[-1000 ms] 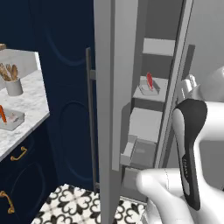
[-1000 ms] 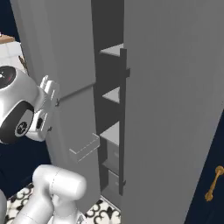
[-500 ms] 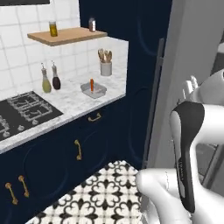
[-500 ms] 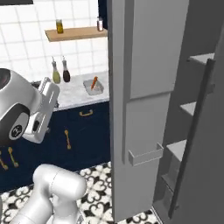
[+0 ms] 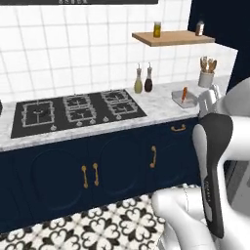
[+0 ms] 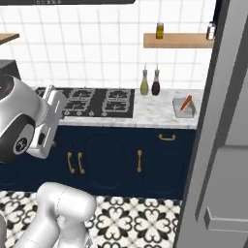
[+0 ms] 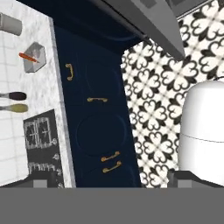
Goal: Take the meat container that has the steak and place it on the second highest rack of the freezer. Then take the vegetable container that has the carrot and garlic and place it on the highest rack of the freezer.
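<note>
The gripper [image 7: 112, 181] hangs with its jaws wide apart and empty, above the patterned floor [image 7: 162, 87].

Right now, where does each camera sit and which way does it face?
Left base view: behind the arm's left, facing the counter, stove and vegetable container; arm at lower right.
Right base view: behind its right, same counter, freezer door at right; arm at lower left.
Hand view: rolled sideways, over cabinets and tiled floor.
All share the vegetable container with its carrot.
</note>
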Available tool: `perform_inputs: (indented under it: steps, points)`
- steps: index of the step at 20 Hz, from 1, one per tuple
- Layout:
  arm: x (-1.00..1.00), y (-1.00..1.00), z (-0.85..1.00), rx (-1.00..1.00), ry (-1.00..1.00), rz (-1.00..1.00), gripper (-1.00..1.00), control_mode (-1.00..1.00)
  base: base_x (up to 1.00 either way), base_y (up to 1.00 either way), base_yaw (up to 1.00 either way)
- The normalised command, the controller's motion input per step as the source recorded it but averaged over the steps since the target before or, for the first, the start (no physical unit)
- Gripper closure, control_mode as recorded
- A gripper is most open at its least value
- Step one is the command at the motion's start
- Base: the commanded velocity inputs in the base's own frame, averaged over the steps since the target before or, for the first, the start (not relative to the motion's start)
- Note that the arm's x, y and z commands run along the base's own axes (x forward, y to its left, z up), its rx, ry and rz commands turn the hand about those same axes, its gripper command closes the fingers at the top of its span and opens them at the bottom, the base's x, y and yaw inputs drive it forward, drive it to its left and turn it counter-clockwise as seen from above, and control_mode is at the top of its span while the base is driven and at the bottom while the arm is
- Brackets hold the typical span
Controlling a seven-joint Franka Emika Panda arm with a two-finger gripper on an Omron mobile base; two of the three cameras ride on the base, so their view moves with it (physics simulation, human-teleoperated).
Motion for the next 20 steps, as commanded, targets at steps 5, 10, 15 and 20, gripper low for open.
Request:
perform_inputs:
  steps: [5, 10, 15, 20]
  points:
    - [0.00, 0.00, 0.00, 0.00, 0.00, 0.00, -1.00, 1.00, 0.88, 0.45, 0.30]
    - [0.00, 0.00, 0.00, 0.00, 0.00, 0.00, -1.00, 1.00, 0.95, 0.37, 0.21]
    - [0.00, 0.00, 0.00, 0.00, 0.00, 0.00, -1.00, 1.00, 0.95, 0.02, 0.04]
    - [0.00, 0.00, 0.00, 0.00, 0.00, 0.00, -1.00, 1.00, 0.71, 0.00, 0.00]
